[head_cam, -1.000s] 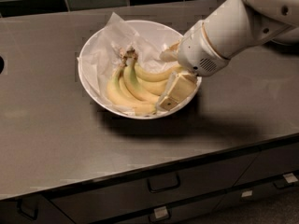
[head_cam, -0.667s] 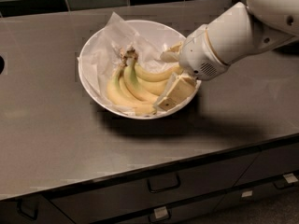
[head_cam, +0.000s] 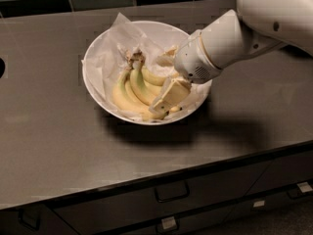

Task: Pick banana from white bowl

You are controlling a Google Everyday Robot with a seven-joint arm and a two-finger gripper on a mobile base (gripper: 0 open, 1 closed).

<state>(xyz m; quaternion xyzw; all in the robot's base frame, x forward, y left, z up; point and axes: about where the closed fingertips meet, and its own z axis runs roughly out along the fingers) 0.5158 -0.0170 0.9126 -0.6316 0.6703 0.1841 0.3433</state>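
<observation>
Yellow banana (head_cam: 131, 89) lies in the white bowl (head_cam: 164, 27), between the spread fingers of the end effector (head_cam: 162, 82)

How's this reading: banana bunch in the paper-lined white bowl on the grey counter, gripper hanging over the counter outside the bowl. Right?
One thing is off. The camera view shows the gripper down inside the white bowl, at the banana bunch's end away from the stem, not outside over the counter. The rest stands.

No text, even on jaws inside bowl (head_cam: 88, 84)
</observation>
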